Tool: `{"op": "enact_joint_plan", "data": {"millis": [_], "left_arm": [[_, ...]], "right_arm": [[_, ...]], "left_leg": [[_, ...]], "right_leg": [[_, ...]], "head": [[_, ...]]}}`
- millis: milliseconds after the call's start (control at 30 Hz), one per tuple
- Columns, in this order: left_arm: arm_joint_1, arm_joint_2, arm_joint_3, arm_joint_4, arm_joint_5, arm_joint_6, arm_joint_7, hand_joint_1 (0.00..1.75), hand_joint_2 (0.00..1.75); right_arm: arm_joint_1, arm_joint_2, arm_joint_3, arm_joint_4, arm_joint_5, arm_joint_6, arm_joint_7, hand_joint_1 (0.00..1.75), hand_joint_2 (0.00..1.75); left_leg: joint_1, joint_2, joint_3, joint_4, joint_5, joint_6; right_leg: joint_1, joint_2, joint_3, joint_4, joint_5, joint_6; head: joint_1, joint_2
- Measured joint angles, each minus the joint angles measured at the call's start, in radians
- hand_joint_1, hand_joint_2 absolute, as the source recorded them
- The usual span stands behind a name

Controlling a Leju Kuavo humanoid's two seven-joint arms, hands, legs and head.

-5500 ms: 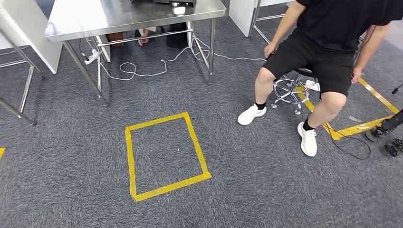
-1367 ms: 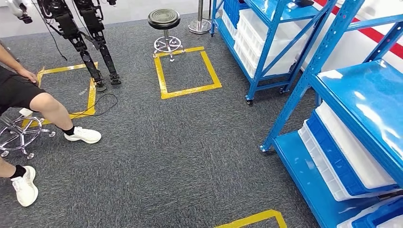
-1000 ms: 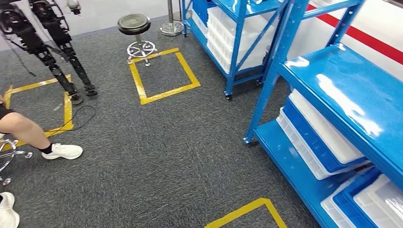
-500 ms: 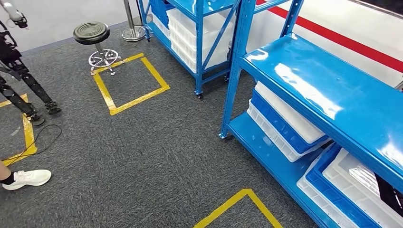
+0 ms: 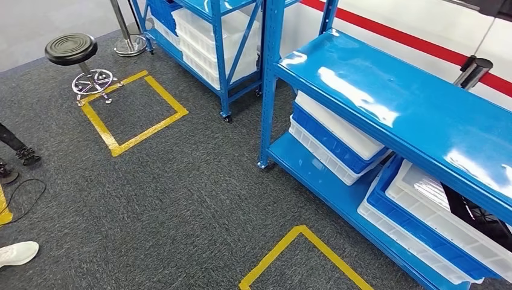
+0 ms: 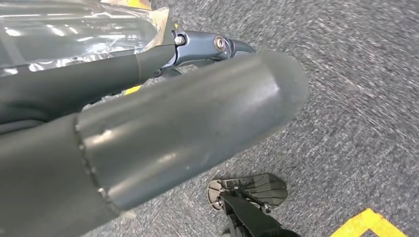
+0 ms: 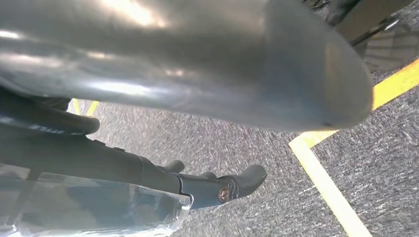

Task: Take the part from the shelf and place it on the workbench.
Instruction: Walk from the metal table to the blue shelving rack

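Observation:
A blue metal shelf [image 5: 386,115] stands to my right in the head view, its upper board bare and glossy. On its lower board sit stacked white and blue bins [image 5: 335,136]. Farther right, a white bin [image 5: 422,199] holds a dark part [image 5: 477,214], half hidden under the upper board. My left hand [image 6: 148,98] hangs over the grey carpet; its dark fingers [image 6: 212,47] lie apart from the thumb and hold nothing. My right hand [image 7: 173,74] hangs likewise, with fingers [image 7: 232,185] loose and nothing in them.
A second blue shelf unit [image 5: 205,30] with white bins stands farther back. A black stool [image 5: 71,48] is beside a yellow tape square [image 5: 134,109]. Another tape corner [image 5: 302,254] lies near my feet. A person's white shoe [image 5: 17,252] and a cable [image 5: 24,199] are at the left.
The whole view has swung round: the steel table and seated person slid out to the left, and the blue shelves came in and grew nearer. The camera turned; the things did not.

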Motion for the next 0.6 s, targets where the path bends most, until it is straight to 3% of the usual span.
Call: {"op": "enact_joint_plan", "data": {"millis": [33,100,133,200,267,300,333,367,400,467,500,567,600], "left_arm": [[0.000,0.000,0.000,0.000,0.000,0.000,0.000,0.00,0.00],[-0.004,0.000,0.000,0.000,0.000,0.000,0.000,0.00,0.00],[-0.007,-0.001,0.000,0.000,0.000,0.000,0.000,0.00,0.00],[-0.009,-0.001,0.000,0.000,0.000,0.000,0.000,0.00,0.00],[-0.004,-0.001,0.000,0.000,0.000,0.000,0.000,0.00,0.00],[-0.002,-0.001,0.000,0.000,0.000,0.000,0.000,0.00,0.00],[-0.001,-0.001,0.000,0.000,0.000,0.000,0.000,0.00,0.00],[0.000,-0.001,0.000,0.000,0.000,0.000,0.000,0.00,0.00],[0.000,-0.001,0.000,0.000,0.000,0.000,0.000,0.00,0.00],[0.000,-0.001,0.000,0.000,0.000,0.000,0.000,0.00,0.00],[0.000,-0.001,0.000,0.000,0.000,0.000,0.000,0.00,0.00],[-0.001,-0.001,0.000,0.000,0.000,0.001,0.001,0.00,0.00],[-0.002,-0.002,0.000,0.000,0.000,0.001,0.001,0.00,0.00]], "right_arm": [[-0.002,0.000,0.000,0.000,0.000,0.000,0.000,0.00,0.00],[-0.002,0.000,0.000,0.000,0.002,0.000,0.000,0.00,0.00],[0.000,0.000,0.000,0.000,0.002,0.000,0.001,0.00,0.00],[0.000,-0.001,0.000,0.000,0.002,0.000,0.001,0.00,0.00],[-0.002,-0.001,0.000,0.000,0.002,0.000,0.001,0.00,0.00],[-0.002,-0.001,0.000,0.000,0.002,0.000,0.001,0.00,0.00],[-0.002,-0.001,0.000,0.000,0.002,0.000,0.001,0.00,0.00],[-0.001,0.000,0.000,0.000,0.002,0.000,0.001,0.00,0.00],[0.000,0.000,0.000,0.000,0.002,0.000,0.001,0.00,0.00],[-0.001,0.000,0.000,0.000,0.002,0.000,0.001,0.00,0.00],[-0.002,0.000,0.000,0.000,0.002,0.000,0.001,0.00,0.00],[-0.004,0.001,0.000,0.000,0.002,0.000,0.001,0.00,0.00],[-0.002,0.001,0.000,0.000,0.002,0.000,0.002,0.00,0.00]], "left_leg": [[-0.002,0.010,0.004,0.000,-0.004,-0.006],[-0.002,0.031,0.013,-0.001,-0.011,-0.018],[0.001,0.027,0.016,0.002,-0.016,-0.024],[0.007,-0.022,0.001,0.055,-0.054,-0.034],[0.012,-0.082,-0.056,0.181,-0.120,-0.041],[0.013,-0.094,-0.088,0.243,-0.143,-0.044],[0.014,-0.099,-0.109,0.280,-0.148,-0.047],[0.015,-0.102,-0.115,0.279,-0.131,-0.048],[0.018,-0.106,-0.104,0.241,-0.097,-0.049],[0.025,-0.142,-0.052,0.105,-0.020,-0.048],[0.028,-0.160,-0.031,0.051,0.002,-0.047],[0.026,-0.175,-0.017,0.008,0.011,-0.040],[0.023,-0.162,-0.016,0.005,0.013,-0.034]], "right_leg": [[0.004,-0.011,0.011,-0.023,0.007,-0.008],[0.008,0.009,0.011,-0.028,0.011,-0.026],[0.002,0.021,0.015,-0.031,0.013,-0.033],[-0.010,0.043,0.024,-0.038,0.020,-0.050],[-0.012,0.068,0.024,-0.038,0.024,-0.061],[-0.011,0.083,0.024,-0.038,0.025,-0.063],[-0.010,0.097,0.025,-0.038,0.025,-0.062],[-0.009,0.112,0.026,-0.037,0.025,-0.062],[-0.010,0.126,0.028,-0.037,0.025,-0.062],[-0.008,0.154,0.029,-0.033,0.024,-0.060],[-0.006,0.167,0.026,-0.032,0.024,-0.056],[-0.002,0.188,0.014,-0.031,0.025,-0.044],[-0.004,0.199,0.008,-0.034,0.028,-0.036]], "head": [[-0.001,0.000],[-0.003,0.000],[-0.003,0.000],[-0.005,0.000],[-0.008,0.000],[-0.008,0.000],[-0.008,0.000],[-0.009,0.000],[-0.009,0.000],[-0.009,0.000],[-0.009,0.000],[-0.009,0.000],[-0.008,0.000]]}}
